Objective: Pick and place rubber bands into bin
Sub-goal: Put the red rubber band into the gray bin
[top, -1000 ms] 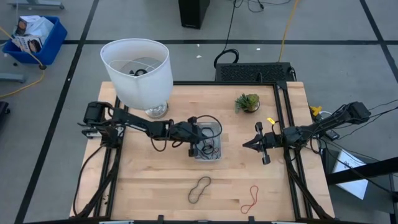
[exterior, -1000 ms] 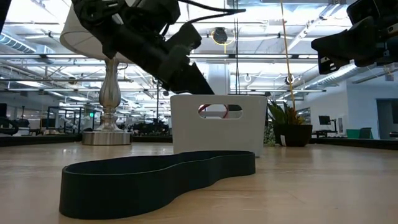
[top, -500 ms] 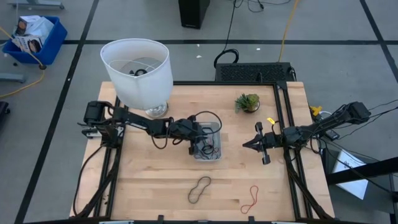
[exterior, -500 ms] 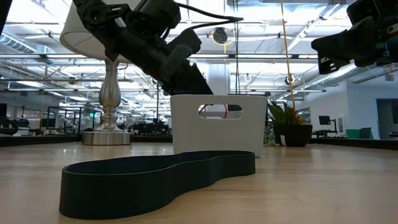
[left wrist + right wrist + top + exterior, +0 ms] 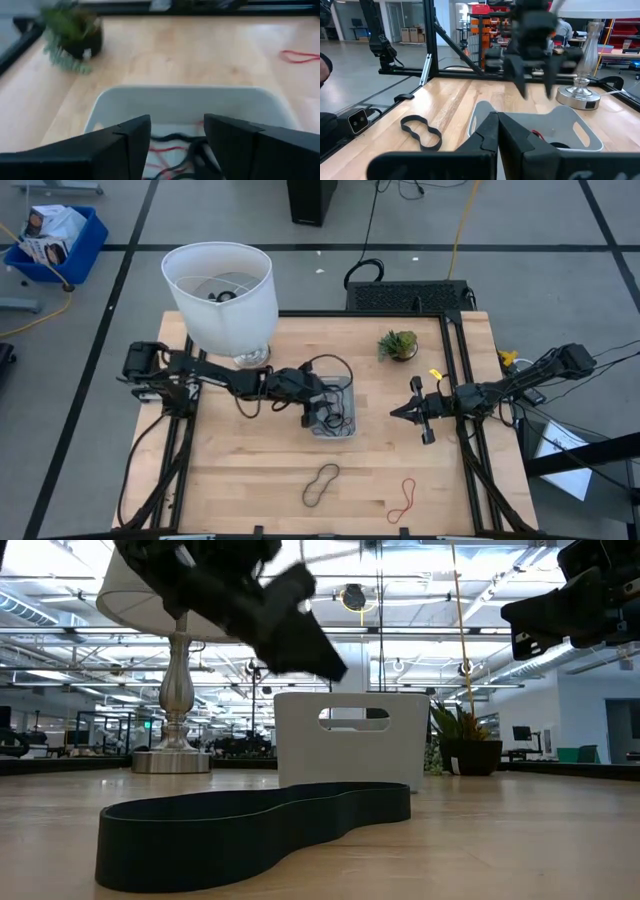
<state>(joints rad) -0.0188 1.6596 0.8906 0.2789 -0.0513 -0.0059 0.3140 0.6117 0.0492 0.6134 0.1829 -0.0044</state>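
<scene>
Over the bin, near the table centre, the left gripper hangs with fingers apart and nothing between them; the left wrist view shows both dark fingers spread above the bin interior. Inside the bin lie tangled rubber bands, red and black, loose on the bin floor. From the low view the left gripper sits above the bin rim, not touching it.

Right of the bin, well apart from it, the right gripper waits with fingers pressed together, holding nothing, pointing toward the bin; its closed fingers show in the right wrist view with the bin beyond and the left gripper above it.

Nearer the table's front edge than the bin, a black rubber band, figure-eight shaped, lies flat on the wood, apart from everything; it fills the foreground of the low view and shows beside the bin in the right wrist view. To that band's right, a red rubber band lies on the table, also loose; it shows past the bin in the left wrist view.

Behind the bin to the left stands a white lamp. Behind the bin to the right sits a small potted plant.
</scene>
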